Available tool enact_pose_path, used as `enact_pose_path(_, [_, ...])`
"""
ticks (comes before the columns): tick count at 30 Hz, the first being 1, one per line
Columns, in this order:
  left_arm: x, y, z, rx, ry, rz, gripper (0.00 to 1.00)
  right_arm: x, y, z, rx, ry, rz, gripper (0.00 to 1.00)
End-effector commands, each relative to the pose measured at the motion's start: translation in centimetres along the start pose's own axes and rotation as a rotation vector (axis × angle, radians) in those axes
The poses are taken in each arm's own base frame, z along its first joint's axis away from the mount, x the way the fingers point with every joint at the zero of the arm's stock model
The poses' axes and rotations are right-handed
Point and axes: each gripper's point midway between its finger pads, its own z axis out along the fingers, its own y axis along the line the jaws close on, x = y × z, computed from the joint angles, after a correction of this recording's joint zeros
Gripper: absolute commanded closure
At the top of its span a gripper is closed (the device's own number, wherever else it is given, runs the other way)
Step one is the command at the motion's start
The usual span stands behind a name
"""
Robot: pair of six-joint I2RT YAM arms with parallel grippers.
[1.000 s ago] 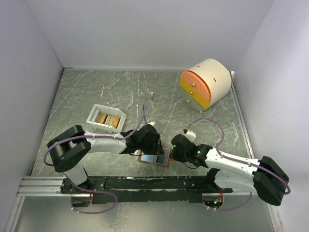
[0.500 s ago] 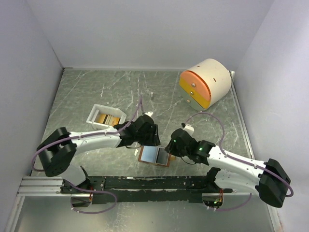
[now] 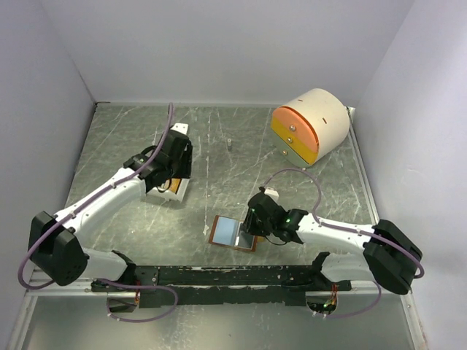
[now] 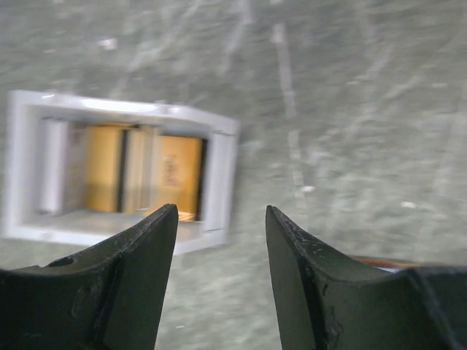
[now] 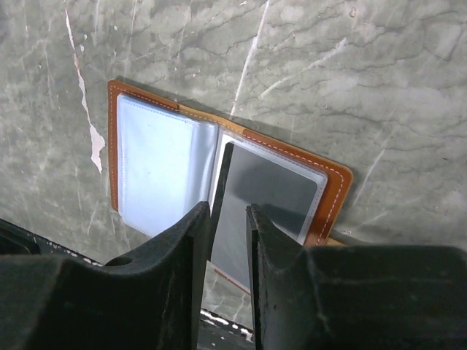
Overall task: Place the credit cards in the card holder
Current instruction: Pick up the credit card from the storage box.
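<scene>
The card holder (image 3: 226, 232) lies open at the table's front middle, rust-brown with pale pockets. In the right wrist view (image 5: 157, 168) its right pocket holds a dark grey card (image 5: 273, 193). My right gripper (image 3: 251, 223) is over its fold, jaws narrowly apart (image 5: 228, 208). A thin dark strip lies flat in the holder beneath them, with nothing between the fingers. My left gripper (image 3: 169, 171) is open and empty (image 4: 221, 211), above the white tray (image 4: 219, 182), which holds gold-yellow credit cards (image 4: 175, 171).
The white tray (image 3: 177, 191) sits at mid-left, partly under my left arm. A cream-and-orange round drawer unit (image 3: 310, 124) stands at back right. A small grey peg (image 3: 228, 143) is at back middle. The black mounting rail (image 3: 219, 277) runs along the near edge.
My left gripper has left the card holder and swung back-left to the white tray. My right gripper has shifted a little left, onto the holder's fold.
</scene>
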Motion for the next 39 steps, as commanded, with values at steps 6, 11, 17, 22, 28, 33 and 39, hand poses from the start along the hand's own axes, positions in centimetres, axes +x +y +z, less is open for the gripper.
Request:
enact_pose_path(6, [0.9, 11.3, 2.3, -0.358, 0.14, 0.265, 0.36, -0.1, 1.4, 1.1, -0.048, 0.015, -0.064, 0.73])
enact_pose_path(11, [1.9, 15.5, 4.0, -0.476, 0.214, 0.283, 0.41, 0.2, 0.8, 1.0, -0.039, 0.018, -0.067, 0.73])
enact_pose_path(17, [3.2, 17.9, 5.9, -0.51, 0.276, 0.312, 0.44, -0.1, 0.7, 0.8, -0.037, 0.003, -0.061, 0.73])
enact_pose_path(22, [3.3, 18.0, 6.7, -0.507, 0.295, 0.345, 0.47, 0.0, 0.9, 1.0, -0.037, 0.009, -0.058, 0.73])
enact_pose_path(28, [3.5, 17.2, 7.4, -0.452, 0.3, 0.344, 0.5, -0.1, 0.9, 1.1, -0.035, 0.006, -0.057, 0.73])
enact_pose_path(33, [2.8, 16.8, 7.2, -0.443, 0.275, 0.317, 0.53, 0.0, 0.7, 1.1, -0.032, 0.01, -0.057, 0.73])
enact_pose_path(39, [1.0, 16.5, 6.4, -0.452, 0.217, 0.302, 0.48, 0.1, 0.8, 1.3, -0.029, 0.016, -0.063, 0.73])
